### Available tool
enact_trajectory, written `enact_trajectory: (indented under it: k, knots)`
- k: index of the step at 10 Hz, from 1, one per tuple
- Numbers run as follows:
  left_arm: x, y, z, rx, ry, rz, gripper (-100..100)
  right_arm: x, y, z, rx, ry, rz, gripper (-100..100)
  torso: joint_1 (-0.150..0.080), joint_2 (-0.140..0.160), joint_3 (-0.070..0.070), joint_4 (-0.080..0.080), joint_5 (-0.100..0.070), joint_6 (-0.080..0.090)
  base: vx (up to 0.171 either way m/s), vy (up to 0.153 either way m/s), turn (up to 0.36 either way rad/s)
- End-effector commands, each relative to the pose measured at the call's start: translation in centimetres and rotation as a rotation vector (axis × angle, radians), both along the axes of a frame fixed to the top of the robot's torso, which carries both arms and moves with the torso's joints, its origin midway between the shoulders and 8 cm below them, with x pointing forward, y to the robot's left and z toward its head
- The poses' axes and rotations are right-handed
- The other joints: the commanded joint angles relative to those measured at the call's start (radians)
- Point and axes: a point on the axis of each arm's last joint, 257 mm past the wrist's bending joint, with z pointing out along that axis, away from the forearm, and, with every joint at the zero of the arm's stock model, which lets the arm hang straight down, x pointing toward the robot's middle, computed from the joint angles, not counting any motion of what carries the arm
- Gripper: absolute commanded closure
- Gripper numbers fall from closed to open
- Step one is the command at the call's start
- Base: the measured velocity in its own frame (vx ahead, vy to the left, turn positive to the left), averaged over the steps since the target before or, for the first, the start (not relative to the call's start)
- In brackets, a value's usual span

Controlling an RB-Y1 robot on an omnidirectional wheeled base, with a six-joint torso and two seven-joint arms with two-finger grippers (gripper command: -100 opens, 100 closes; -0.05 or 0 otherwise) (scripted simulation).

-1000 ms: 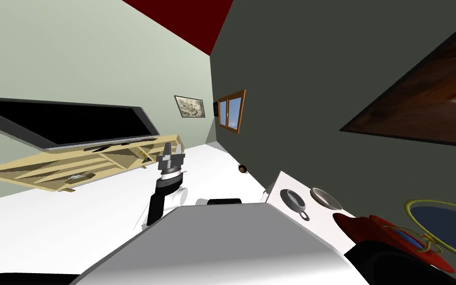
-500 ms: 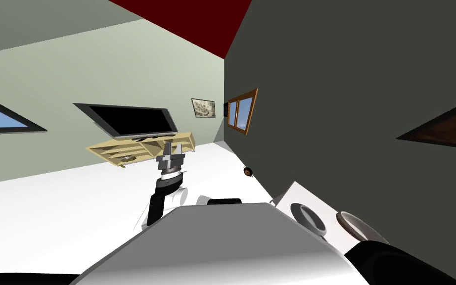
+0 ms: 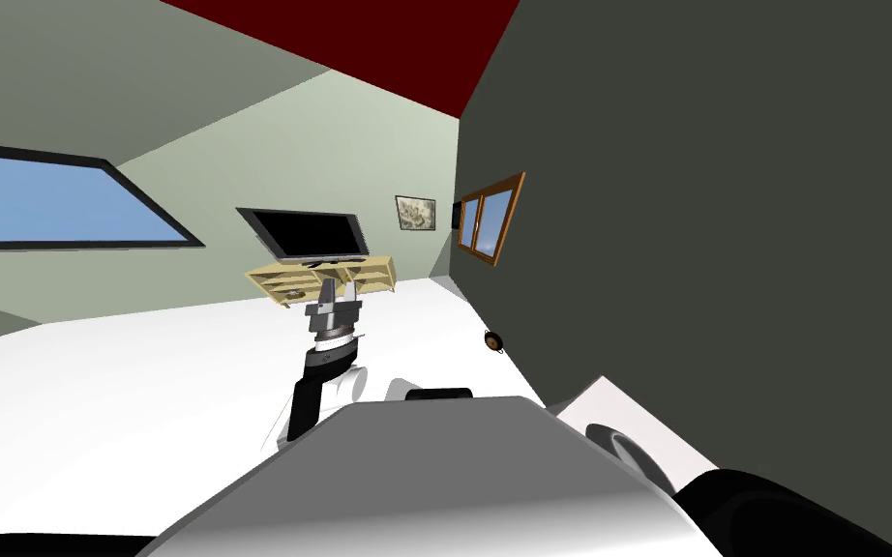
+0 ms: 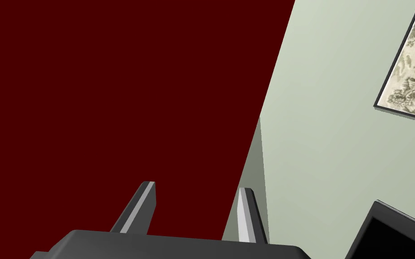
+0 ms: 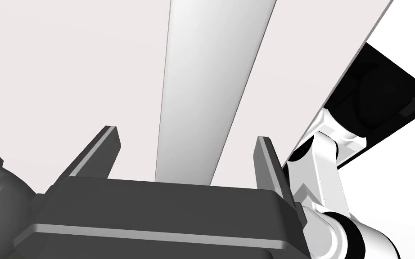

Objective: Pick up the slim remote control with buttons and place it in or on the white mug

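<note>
My left gripper (image 3: 337, 290) is raised in front of my chest and points toward the far wall. Its thin fingers (image 4: 245, 211) stand partly apart, with nothing between them in the left wrist view (image 4: 196, 187). My right gripper (image 5: 186, 153) is wide open and empty, facing a flat pale surface with a white band across it. At the lower right, the corner of a white table (image 3: 584, 411) shows beside my chest. On it stands a round grey-rimmed vessel (image 3: 633, 453), half hidden by my dark right arm.
A beige TV stand (image 3: 284, 282) with a black TV (image 3: 307, 233) stands far off at the pale green wall. A dark grey wall (image 3: 705, 242) with a wooden-framed window (image 3: 490, 216) runs along my right. A small dark round object (image 3: 493, 339) lies at its foot. White floor spreads to the left.
I have turned left: the TV stand has shrunk and drifted right, the white table has slid toward the lower right corner, and a window has appeared at left. My left arm keeps its pose.
</note>
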Motion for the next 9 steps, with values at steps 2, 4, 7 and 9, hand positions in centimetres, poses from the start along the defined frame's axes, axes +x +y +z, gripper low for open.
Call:
enact_trajectory:
  k: [2,4,7,9]
  knots:
    - [0.0,0.0,0.0,0.000,0.000,0.000,0,-0.1,0.1,0.0,0.001,0.003,0.005,0,0.001,-0.001,0.000,0.000,0.000,0.001,-0.006,-0.011,0.024]
    - [0.0,0.0,0.0,0.000,0.000,0.000,0,0.7,1.1,-1.8,-0.003,-0.007,-0.009,-100,0.001,0.001,0.000,0.000,0.000,0.000,-0.056,-0.031,0.075]
    - [0.0,0.0,0.0,0.000,0.000,0.000,0,1.0,1.3,-2.1,-0.003,-0.009,-0.011,100,0.002,0.001,0.001,0.000,0.000,0.001,-0.037,-0.012,0.019]
    - [0.0,0.0,0.0,0.000,0.000,0.000,0,1.0,1.4,-2.1,-0.001,-0.010,-0.014,100,0.002,-0.001,0.000,0.000,0.001,0.000,0.000,0.000,0.000]
